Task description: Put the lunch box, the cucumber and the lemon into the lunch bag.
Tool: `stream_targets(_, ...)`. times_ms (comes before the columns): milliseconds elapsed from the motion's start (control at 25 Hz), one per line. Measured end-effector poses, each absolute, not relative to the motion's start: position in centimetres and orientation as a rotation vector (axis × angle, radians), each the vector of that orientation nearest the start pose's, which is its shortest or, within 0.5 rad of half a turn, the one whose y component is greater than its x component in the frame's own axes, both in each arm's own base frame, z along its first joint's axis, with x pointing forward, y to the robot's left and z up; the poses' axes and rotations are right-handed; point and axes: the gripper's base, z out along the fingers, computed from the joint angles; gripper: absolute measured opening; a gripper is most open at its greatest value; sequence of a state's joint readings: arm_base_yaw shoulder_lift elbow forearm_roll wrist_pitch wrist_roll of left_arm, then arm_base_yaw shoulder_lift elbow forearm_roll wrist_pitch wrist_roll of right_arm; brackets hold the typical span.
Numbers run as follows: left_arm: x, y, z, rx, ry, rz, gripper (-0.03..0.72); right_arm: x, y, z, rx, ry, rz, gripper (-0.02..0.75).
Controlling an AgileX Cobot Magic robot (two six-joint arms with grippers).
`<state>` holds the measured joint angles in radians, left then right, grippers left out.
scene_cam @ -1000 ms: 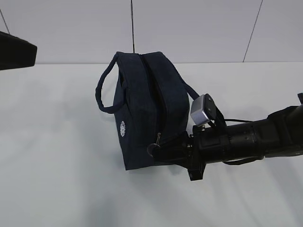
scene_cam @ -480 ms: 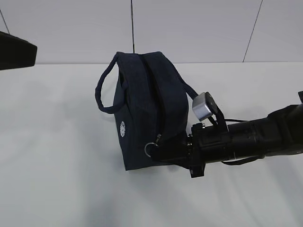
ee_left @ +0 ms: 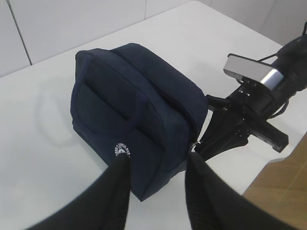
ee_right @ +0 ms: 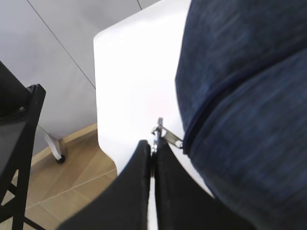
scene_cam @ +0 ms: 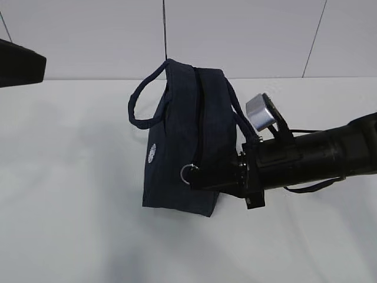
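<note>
Navy fabric, boxy: the lunch bag (scene_cam: pixel 185 147) sits on the white bench (scene_cam: pixel 70 224), tipped over toward its left side so the zipper line runs up its near face. Two looped handles (scene_cam: pixel 144 103) arch off the top; a small round white logo (scene_cam: pixel 152 152) shows on the side panel.

My right claw (ee_right: pixel 152 155) is clenched on the metal ring pull (scene_cam: pixel 187 173) at the lower end of the zipper; in the right wrist view the two black fingers (ee_right: pixel 136 191) press together with the ring's edge pinched between them. My right arm (scene_cam: pixel 312 159) reaches in level from the right, touching the bag's lower corner.

My left claw (ee_left: pixel 156 179) is released, fingers apart, held high above the bench and well to the left of the bag, not touching it.
</note>
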<state>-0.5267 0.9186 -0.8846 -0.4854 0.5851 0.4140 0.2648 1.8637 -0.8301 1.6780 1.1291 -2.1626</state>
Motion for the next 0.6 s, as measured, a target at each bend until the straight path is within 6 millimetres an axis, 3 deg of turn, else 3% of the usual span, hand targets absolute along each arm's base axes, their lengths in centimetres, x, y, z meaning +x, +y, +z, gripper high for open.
stream_targets(360,15.0,-11.4,36.6,0.7,1.962,-0.592,0.276,27.6,16.0,18.8,-1.101,1.72,1.209,0.007)
stream_targets(600,14.7,-11.4,36.3,0.723,1.989,-0.598,0.274,28.7,16.3,20.8,-1.023,1.746,1.254,0.007)
